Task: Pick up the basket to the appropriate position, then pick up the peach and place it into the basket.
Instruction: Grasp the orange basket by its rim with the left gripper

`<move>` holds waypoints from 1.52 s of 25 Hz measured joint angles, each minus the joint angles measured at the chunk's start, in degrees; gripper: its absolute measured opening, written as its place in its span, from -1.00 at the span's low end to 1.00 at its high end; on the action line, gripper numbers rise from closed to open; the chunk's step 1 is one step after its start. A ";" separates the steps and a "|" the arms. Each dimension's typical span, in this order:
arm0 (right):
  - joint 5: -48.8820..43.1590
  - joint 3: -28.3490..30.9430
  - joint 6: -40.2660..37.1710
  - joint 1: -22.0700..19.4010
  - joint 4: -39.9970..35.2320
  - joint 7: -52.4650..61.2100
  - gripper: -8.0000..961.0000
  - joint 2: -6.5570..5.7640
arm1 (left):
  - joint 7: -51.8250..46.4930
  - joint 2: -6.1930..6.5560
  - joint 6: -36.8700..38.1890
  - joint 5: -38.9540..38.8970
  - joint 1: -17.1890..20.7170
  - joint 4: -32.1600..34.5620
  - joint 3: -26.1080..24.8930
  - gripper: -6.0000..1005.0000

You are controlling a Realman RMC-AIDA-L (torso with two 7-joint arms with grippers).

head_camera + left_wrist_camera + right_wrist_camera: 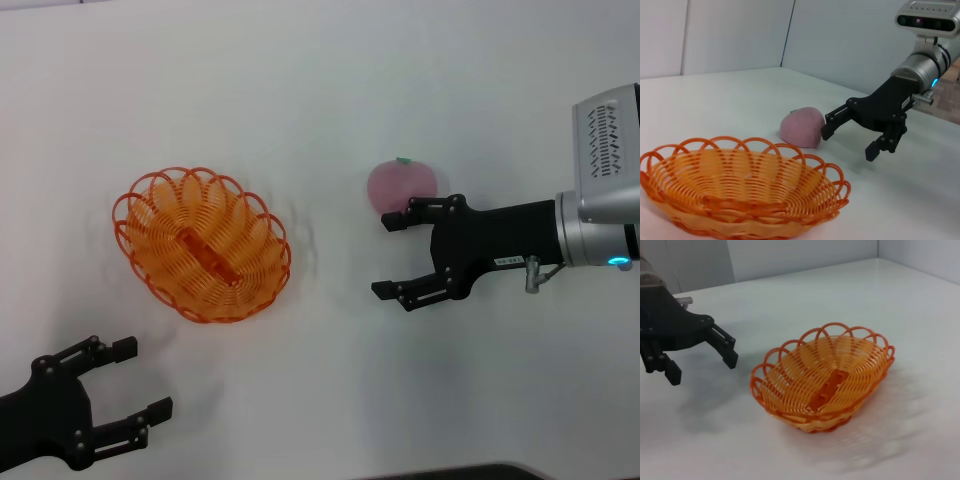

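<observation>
The orange wire basket sits empty on the white table, left of centre. It also shows in the left wrist view and the right wrist view. The pink peach lies on the table to the basket's right, also in the left wrist view. My right gripper is open and empty. One finger is right beside the peach, and the peach lies outside the jaws. The left wrist view shows this gripper too. My left gripper is open and empty, near the table's front left, short of the basket.
The white table top stretches bare around the basket and the peach. A dark front edge shows at the bottom. The left gripper shows in the right wrist view beside the basket.
</observation>
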 joint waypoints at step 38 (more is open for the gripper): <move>0.02 -0.45 0.99 1.91 1.75 -0.24 0.95 0.17 | -46.99 4.45 -2.97 -3.25 -9.97 1.22 -6.77 0.67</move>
